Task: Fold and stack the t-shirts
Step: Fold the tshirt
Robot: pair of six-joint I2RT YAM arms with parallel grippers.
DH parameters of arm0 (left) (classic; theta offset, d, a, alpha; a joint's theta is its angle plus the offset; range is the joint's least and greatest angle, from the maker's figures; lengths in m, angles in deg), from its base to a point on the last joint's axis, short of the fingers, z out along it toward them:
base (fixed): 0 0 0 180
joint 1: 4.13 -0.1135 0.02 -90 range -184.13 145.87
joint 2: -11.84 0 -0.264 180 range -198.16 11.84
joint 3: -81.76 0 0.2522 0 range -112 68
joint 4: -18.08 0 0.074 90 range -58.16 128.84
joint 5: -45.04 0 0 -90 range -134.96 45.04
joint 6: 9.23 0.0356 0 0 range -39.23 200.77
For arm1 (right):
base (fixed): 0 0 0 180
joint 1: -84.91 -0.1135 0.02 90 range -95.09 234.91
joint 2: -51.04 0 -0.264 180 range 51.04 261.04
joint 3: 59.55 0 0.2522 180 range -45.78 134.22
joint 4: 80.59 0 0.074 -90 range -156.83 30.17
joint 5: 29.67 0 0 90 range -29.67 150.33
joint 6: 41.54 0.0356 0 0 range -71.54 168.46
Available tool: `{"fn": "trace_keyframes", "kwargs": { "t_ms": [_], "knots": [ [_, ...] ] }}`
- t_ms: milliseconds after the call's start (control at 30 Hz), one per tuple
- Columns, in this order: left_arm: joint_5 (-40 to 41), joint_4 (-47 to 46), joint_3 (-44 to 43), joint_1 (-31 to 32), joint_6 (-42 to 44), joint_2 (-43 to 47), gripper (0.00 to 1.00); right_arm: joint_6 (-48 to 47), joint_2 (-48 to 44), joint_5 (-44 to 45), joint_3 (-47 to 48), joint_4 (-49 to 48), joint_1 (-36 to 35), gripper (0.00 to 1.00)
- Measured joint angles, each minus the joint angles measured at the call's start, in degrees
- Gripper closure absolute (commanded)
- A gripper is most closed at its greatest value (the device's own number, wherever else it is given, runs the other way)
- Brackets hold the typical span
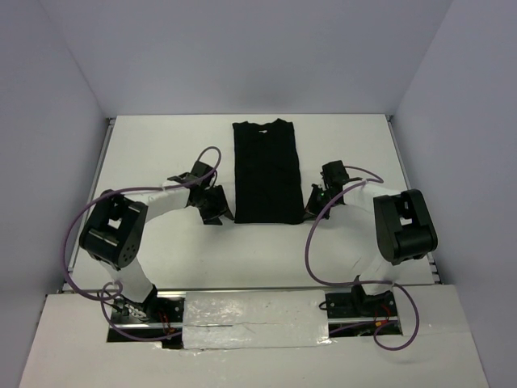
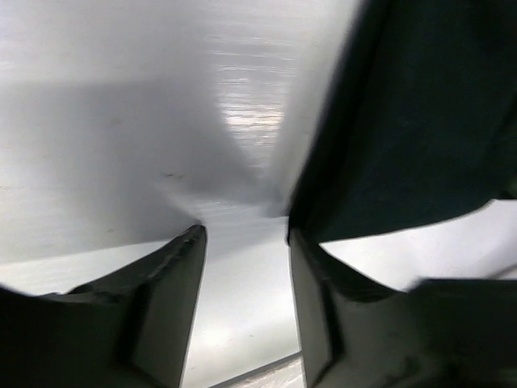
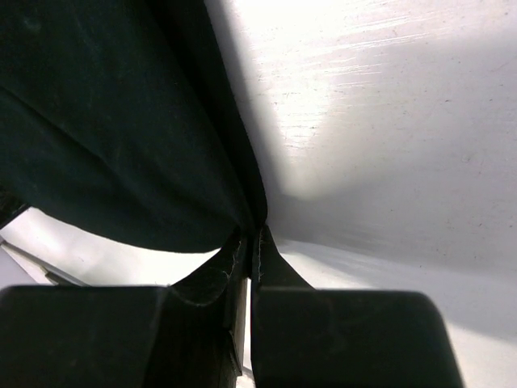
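One black shirt [image 1: 267,171] lies folded into a long, narrow strip down the middle of the white tabletop [image 1: 161,153]. Its collar is at the far end and its hem is toward the arms.

The overhead view gives the whole layout. The left jaws sit at the strip's near left corner and the right jaws at its near right corner, with each arm bent inward from its base. That view does not settle how the jaws stand, because both are small dark shapes against dark cloth.

The wrist views fill this in. On the left wrist, the jaws are spread, with only tabletop showing between the fingers [image 2: 174,275]. The shirt's corner ends right at the tip of the finger nearer the cloth; whether it touches there I cannot tell. On the right wrist, the jaws are pressed together and pinch the shirt's edge, the cloth drawing to a point at their tips.

The strip's long sides run straight and parallel. Its collar stops just short of the tabletop's far edge, and its hem lies well back from the near edge. A broad stretch of white tabletop lies on either side of the strip, out to the side rails. Pale walls [image 1: 242,56] close in the far end and both sides. Purple cables [image 1: 307,246] loop beside the arms, apart from the shirt.
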State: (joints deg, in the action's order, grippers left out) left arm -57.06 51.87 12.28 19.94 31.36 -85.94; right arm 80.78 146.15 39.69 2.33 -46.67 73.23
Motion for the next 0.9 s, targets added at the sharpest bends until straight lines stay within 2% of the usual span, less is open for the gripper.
{"fn": "trace_keyframes", "kwargs": {
  "t_ms": [233, 367, 633, 733, 767, 800, 833, 867, 900],
  "knots": [
    [-6.25, -7.32, 2.75, -0.15, -0.37, 0.2, 0.36, -0.87, 0.0, -0.87, -0.46, -0.7, 0.0, 0.97],
    [-9.2, -11.08, 4.31, -0.15, -1.18, -0.42, 0.51, -1.07, 0.15, -1.9, -0.79, -1.33, 0.07, 0.96],
    [-13.07, -15.52, 5.11, -0.09, -3.56, -2.64, 0.5, -1.6, 0.33, -2.73, -0.85, -1.53, 0.11, 0.96],
    [-14.58, -17.03, 2.4, 0.55, -4.7, -6.03, 0.65, -1.77, 0.33, -2.78, -0.85, -1.55, 0.13, 0.97],
    [-14.67, -17.55, 1.73, 0.9, -5.07, -6.99, 0.82, -1.77, 0.33, -2.78, -0.85, -1.55, 0.13, 0.97],
    [-14.56, -18.08, 1.18, 1.2, -5.14, -7.87, 0.9, -1.77, 0.33, -2.84, -0.85, -1.55, 0.13, 0.97],
    [-14.67, -18.64, 1.05, 1.44, -5.66, -8.35, 0.92, -1.75, 0.26, -2.91, -0.87, -1.55, 0.13, 0.98],
    [-14.95, -19.06, 0.98, 1.62, -6.19, -8.52, 0.99, -1.68, 0.15, -2.99, -0.98, -1.55, 0.13, 0.99],
    [-14.75, -19.12, 0.98, 1.77, -6.45, -8.48, 1.0, -1.51, -0.13, -3.15, -1.29, -1.73, 0.13, 1.0]
  ]
}}
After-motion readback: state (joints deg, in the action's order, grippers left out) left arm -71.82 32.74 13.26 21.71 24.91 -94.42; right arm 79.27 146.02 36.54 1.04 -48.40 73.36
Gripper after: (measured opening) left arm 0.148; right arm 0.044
